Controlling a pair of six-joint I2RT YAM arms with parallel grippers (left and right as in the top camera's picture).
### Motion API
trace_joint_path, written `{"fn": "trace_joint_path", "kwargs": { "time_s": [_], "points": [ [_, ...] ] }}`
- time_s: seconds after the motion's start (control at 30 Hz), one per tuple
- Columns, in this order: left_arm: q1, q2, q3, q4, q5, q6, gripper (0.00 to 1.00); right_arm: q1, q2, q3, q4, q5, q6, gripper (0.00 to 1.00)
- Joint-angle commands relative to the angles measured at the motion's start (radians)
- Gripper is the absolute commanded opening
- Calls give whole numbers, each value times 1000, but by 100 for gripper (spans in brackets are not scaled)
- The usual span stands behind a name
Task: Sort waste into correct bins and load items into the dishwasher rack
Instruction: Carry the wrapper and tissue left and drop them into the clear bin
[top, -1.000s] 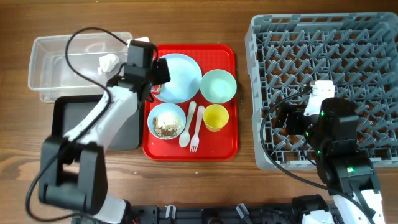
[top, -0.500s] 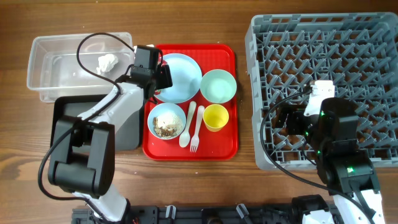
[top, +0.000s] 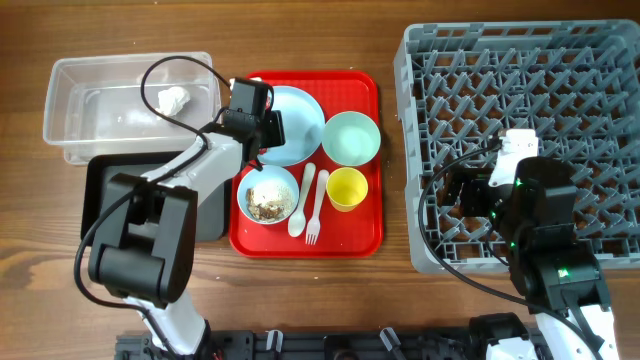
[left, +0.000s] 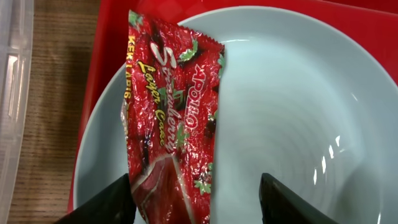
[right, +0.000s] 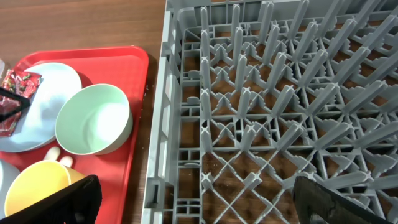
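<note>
While the left fingers (left: 102, 208) are closing, the red-and-white snack wrapper (left: 174, 124) lies between them on the pale blue plate (left: 298, 112). They have hold of nothing. One finger is just beside the wrapper's edge, but it is too hard to tell if it touches. The plate sits on the red tray (top: 350, 235), in its far left corner. Also on the red tray are the mint-green bowl (top: 351, 137) in the far right corner and the pale blue bowl (top: 268, 195) on the near left, with brown food scraps (top: 266, 200) inside it. The yellow cup (top: 347, 188) is on the near right, and the white spoon (top: 302, 200) and white fork (top: 316, 208) lie side by side between that bowl and the cup. Left of the red tray, on the counter (top: 30, 250), is the clear tub (top: 80, 120) with the white tissue (top: 173, 99) in it. The black tray (top: 110, 185) lies just in front of the tub. Right of the red tray is the big grey rack (top: 560, 80). The right fingers (right: 62, 202) hang over its near left part, wide open, with nothing in them.
</note>
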Motion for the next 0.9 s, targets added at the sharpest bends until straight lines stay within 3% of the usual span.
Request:
{"fn": "trace_joint_path", "kwargs": {
  "time_s": [0.0,0.13,0.23,0.4,0.5,0.6,0.73,0.77,0.87],
  "points": [
    [-2,40,-10,2,1,5,52,-2,1,19,2,13,0,100],
    [-2,40,-10,0,1,5,30,-1,1,19,2,13,0,100],
    [-2,40,-10,0,1,5,4,-1,1,19,3,13,0,100],
    [-2,-71,-6,-2,1,5,4,-2,1,19,2,13,0,100],
    [26,-252,-5,-36,-84,-23,4,-2,1,19,2,13,0,100],
    [107,-348,-5,-42,-141,-98,4,-1,1,19,2,13,0,100],
    [275,-342,-5,-42,-140,-296,4,-1,1,19,2,13,0,100],
    [305,-328,-5,-42,-140,-324,6,-1,1,19,2,13,0,100],
    [359,-272,-5,-39,-140,-339,34,-1,1,19,2,13,1,100]
  ]
}}
